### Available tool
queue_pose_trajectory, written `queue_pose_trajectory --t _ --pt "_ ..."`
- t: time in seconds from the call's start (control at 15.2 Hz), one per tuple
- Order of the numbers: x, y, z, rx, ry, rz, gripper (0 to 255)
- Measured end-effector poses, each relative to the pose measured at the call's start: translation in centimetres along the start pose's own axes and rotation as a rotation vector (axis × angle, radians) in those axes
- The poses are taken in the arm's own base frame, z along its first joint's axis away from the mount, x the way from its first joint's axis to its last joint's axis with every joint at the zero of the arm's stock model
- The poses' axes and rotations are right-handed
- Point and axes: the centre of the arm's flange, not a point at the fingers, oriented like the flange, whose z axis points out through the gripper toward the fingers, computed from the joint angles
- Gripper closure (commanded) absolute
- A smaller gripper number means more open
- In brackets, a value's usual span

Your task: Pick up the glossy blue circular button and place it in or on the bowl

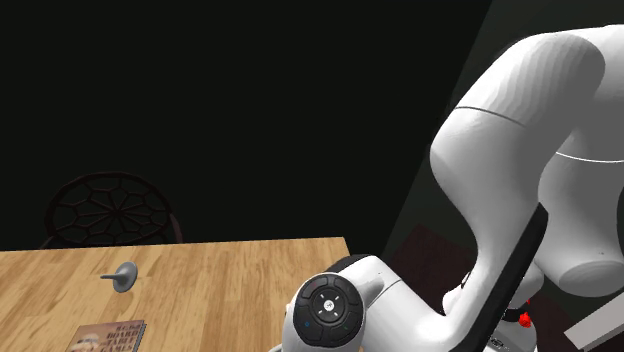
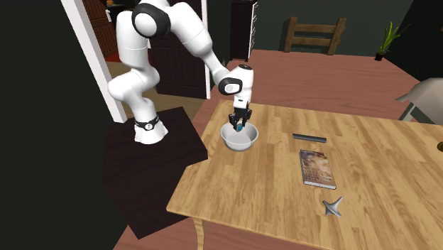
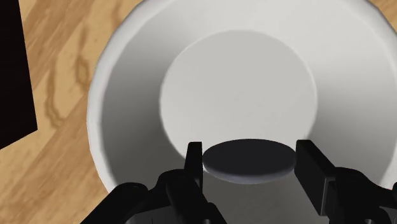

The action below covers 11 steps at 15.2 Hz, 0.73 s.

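The black claw (image 2: pixel 240 122) hung over the white bowl (image 2: pixel 228 136) on the wooden table (image 2: pixel 383 163). Its two fingers (image 3: pixel 195 159) pinched the round button (image 3: pixel 249 161), holding it over the inside of the bowl. Toward the second exterior view's right lay a book (image 2: pixel 317 167) and a grey spinning top (image 2: pixel 332 207).

On the wooden worktop (image 2: pixel 383 153), a thin dark bar (image 2: pixel 309 137) lies near the tool (image 2: pixel 240 126); a book (image 2: pixel 317 168) lies farther from it, and a grey spinning top (image 2: pixel 332 207) farthest, well apart.
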Motion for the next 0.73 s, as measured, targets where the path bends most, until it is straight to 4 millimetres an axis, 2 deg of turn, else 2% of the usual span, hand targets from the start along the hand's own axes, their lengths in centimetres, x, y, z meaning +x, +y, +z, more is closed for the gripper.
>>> queue_pose_trajectory --t 0.33,0.73 --pt "0.0 0.0 2.4 0.000 0.000 0.000 255" --pt "0.0 0.0 2.9 0.000 0.000 0.000 255"
